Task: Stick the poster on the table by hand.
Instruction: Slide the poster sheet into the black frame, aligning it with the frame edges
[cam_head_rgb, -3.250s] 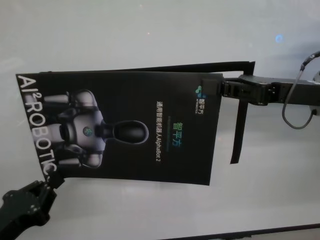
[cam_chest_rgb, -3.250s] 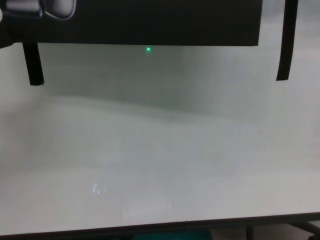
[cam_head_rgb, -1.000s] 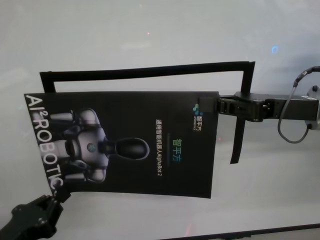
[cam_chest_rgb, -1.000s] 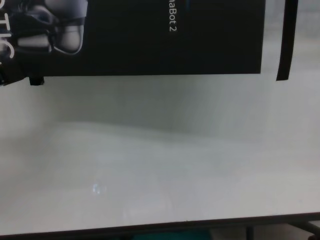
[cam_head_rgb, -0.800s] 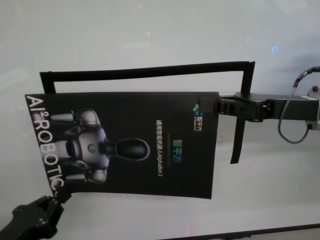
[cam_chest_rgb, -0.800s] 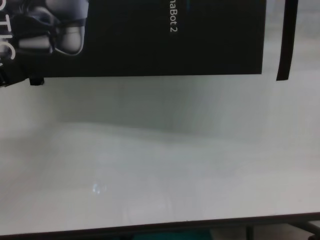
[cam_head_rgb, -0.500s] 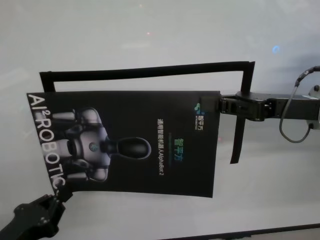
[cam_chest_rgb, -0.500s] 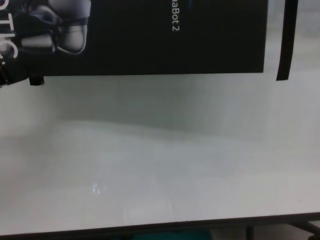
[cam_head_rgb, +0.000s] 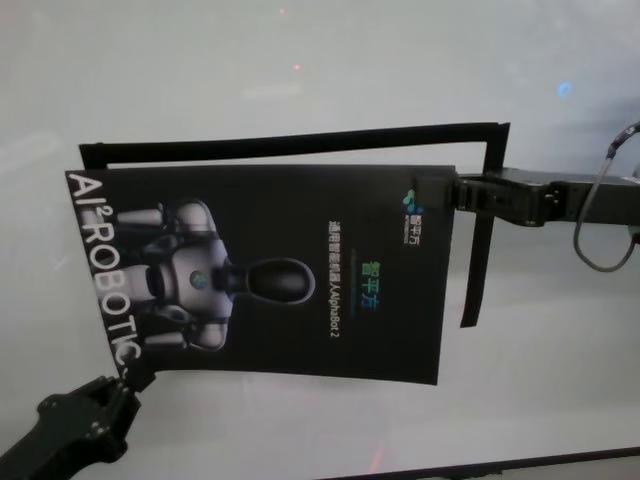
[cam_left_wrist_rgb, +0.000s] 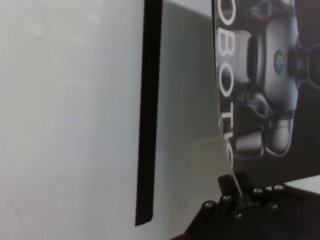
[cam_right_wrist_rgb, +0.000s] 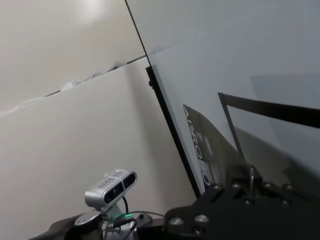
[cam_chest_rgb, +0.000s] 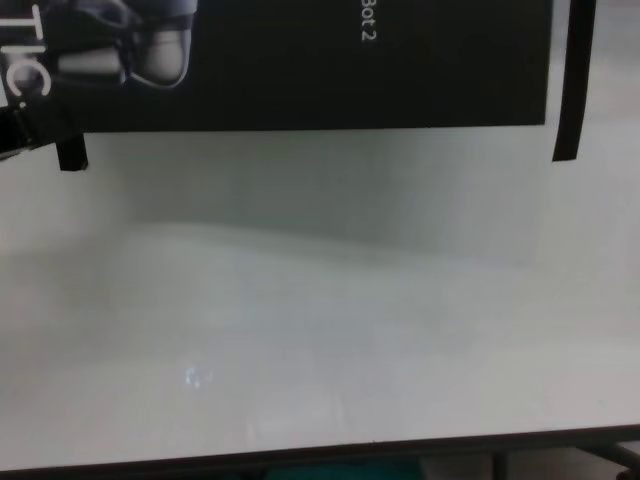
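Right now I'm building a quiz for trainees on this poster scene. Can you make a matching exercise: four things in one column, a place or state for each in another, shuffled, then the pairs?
Things:
1. poster
2. left gripper
3. right gripper
4. black tape frame

Places or states:
A. pinches the poster's far right corner
B. lies flat on the table, open on the near side
C. held between both grippers, picture side up
D. pinches the poster's near left corner

Pairs: 1-C, 2-D, 3-A, 4-B
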